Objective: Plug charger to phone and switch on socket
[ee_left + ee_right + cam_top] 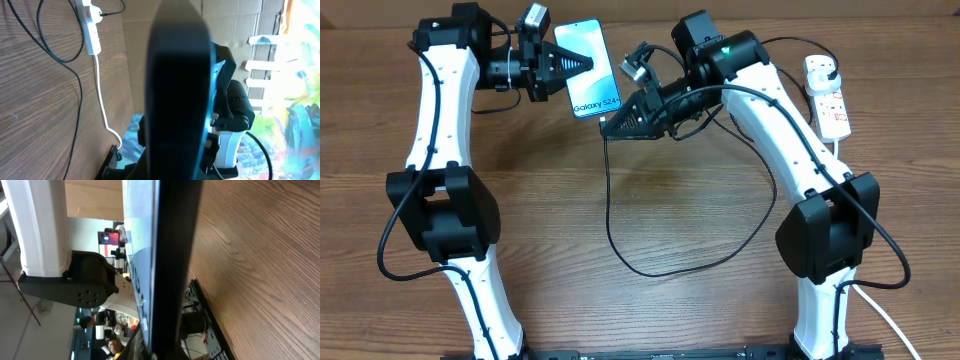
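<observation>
The phone (590,72), light blue screen up with dark text at its near end, is held above the table. My left gripper (580,64) is shut on its left side. In the left wrist view the phone (180,85) is a dark slab filling the middle. My right gripper (607,127) sits at the phone's near end, shut on the tip of the charger (620,235). The connector itself is visible. The black cable hangs down, loops over the table and runs to the white socket (828,92) at the far right. In the right wrist view the phone (172,255) stands edge-on.
The socket (90,27) lies by the table's far edge, a white plug in its end. Its thick white cord (102,100) trails off the table. The white cord (880,315) also passes the right arm's base. The left arm (42,225) stands to the left of the phone.
</observation>
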Motion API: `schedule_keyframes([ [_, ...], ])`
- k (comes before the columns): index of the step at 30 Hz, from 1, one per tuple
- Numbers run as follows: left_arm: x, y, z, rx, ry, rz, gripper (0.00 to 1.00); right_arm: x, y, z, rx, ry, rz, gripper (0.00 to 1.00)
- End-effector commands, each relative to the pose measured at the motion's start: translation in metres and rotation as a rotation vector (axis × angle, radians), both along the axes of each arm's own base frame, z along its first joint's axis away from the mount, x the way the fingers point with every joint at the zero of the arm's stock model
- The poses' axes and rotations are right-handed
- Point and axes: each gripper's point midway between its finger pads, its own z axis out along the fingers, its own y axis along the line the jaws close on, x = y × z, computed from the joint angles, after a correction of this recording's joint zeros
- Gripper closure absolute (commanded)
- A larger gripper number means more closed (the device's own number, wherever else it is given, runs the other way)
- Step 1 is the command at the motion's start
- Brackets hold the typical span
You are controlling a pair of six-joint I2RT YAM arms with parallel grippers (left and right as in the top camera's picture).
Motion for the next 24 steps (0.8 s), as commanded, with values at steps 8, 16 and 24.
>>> schedule_keyframes([
  [8,-0.001,0.003,0.014,-0.012,-0.023,0.008,0.96,-0.006,-0.002,0.022,0.045,-0.016,0.005,0.96],
  [16,-0.001,0.003,0.014,-0.015,-0.015,0.008,0.96,-0.016,0.007,0.021,0.043,-0.013,0.034,0.96],
  [24,-0.001,0.003,0.014,-0.012,-0.015,0.007,0.96,-0.016,0.009,0.022,0.047,-0.019,0.037,0.96],
])
